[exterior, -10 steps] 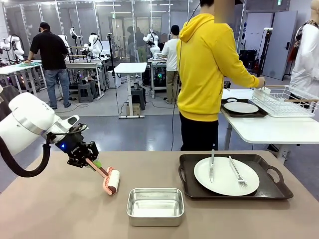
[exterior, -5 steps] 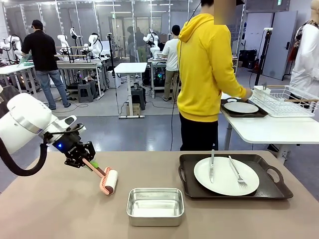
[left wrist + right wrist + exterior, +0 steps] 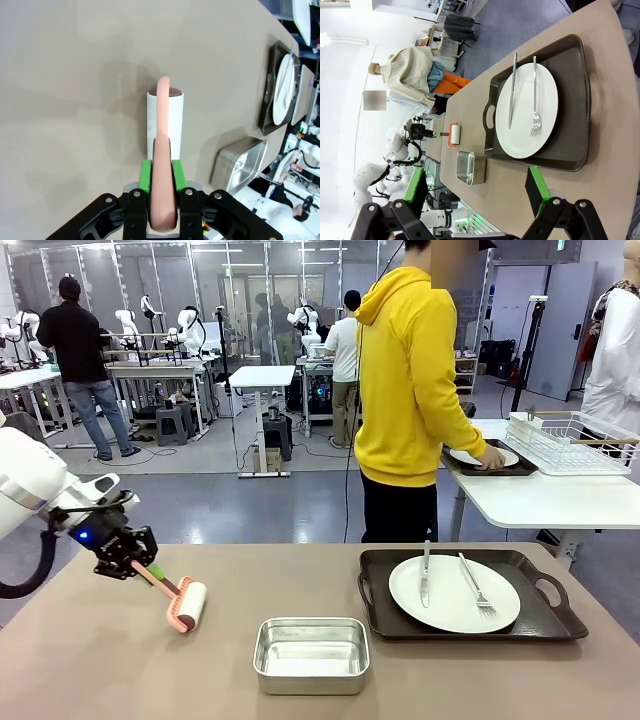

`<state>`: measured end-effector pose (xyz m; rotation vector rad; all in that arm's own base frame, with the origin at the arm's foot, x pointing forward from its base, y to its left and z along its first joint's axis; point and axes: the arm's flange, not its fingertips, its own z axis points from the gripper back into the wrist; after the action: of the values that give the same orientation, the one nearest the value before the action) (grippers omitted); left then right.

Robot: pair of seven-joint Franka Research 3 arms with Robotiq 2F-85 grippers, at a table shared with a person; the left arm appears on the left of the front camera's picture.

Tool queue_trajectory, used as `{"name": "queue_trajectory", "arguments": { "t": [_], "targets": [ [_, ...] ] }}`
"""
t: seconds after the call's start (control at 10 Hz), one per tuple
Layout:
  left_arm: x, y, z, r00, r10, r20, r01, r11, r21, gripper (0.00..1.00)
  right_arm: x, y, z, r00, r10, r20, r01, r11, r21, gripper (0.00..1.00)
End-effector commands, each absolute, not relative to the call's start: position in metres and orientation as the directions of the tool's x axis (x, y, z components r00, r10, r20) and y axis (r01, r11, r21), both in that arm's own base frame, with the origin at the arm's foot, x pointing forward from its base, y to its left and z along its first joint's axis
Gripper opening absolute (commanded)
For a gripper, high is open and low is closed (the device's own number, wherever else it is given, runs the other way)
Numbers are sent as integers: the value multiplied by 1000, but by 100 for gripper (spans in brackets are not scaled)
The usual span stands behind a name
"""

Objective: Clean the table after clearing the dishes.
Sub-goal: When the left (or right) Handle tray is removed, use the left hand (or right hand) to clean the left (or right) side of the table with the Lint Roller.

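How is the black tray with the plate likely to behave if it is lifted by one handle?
The tray looks rigid, so it probably would not sag. The plate sits loose on it and looks smooth, so it could slide if the tray tilts. The knife and fork lie loose on the plate and would likely slip first.

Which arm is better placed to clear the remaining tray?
Probably right: the right end effector is open and faces the black tray; the left end effector is shut on the pink-handled roller.
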<state>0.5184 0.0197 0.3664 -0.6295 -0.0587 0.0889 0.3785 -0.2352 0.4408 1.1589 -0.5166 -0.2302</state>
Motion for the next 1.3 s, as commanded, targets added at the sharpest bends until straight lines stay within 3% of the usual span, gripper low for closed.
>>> {"name": "queue_trajectory", "arguments": {
  "t": [0.0,0.7,1.2],
  "targets": [
    [495,47,344,995,101,20,-79,868,-490,21,377,-234,443,860,-431,273,-93,393,915,100],
    [462,111,366,990,142,-9,-141,966,-216,21,377,-234,443,860,-431,273,-93,393,915,100],
    [459,115,397,985,169,-14,-170,981,-94,21,377,-234,443,860,-431,273,-93,393,915,100]
  ]
}}
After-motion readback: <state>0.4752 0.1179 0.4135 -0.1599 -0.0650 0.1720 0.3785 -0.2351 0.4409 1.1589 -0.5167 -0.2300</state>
